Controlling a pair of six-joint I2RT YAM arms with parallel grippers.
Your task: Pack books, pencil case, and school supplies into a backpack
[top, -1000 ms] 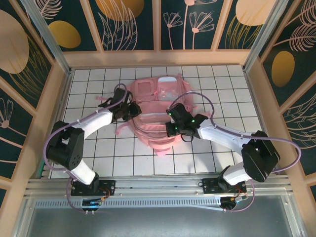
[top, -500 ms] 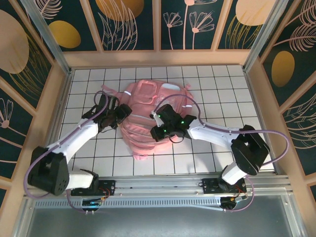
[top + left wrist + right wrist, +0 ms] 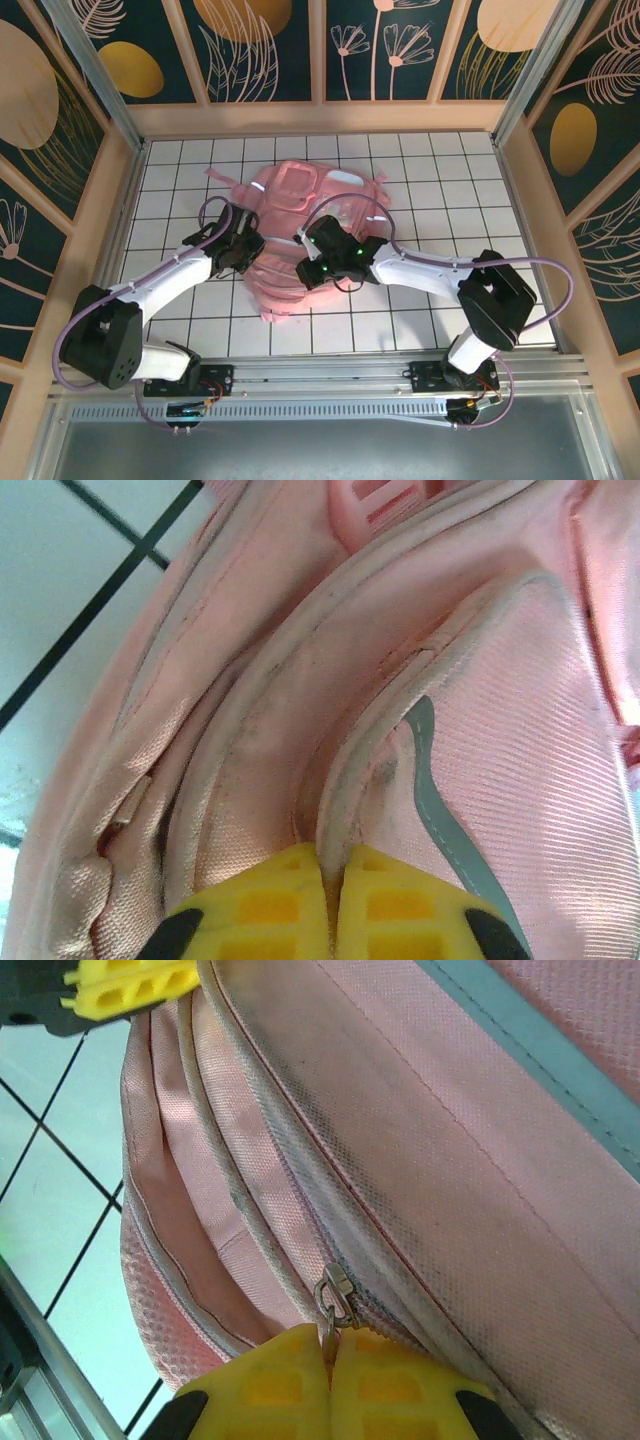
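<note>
Pink backpack (image 3: 290, 195) sits mid-tabletop (image 3: 430, 300); left gripper (image 3: 332, 880) pinches its piping (image 3: 338, 800), right gripper (image 3: 330, 1360) pinches the zip pull (image 3: 335, 1298). Risk: pull's barely btwn pads (image 3: 270, 1385), could slip out; slack fabric could jam the zip.

So the backpack (image 3: 290, 192) is a big glossy pink thing lying flat mid-table. Its shiny see-through pocket end points to 12 o'clock, the crumpled end trails off toward 7, and a strap (image 3: 222, 181) pokes out at about 10. Up close it's woven pink fabric with grubby piping, a grey stripe (image 3: 440, 815) and a metal zip pull (image 3: 335, 1295).
</note>
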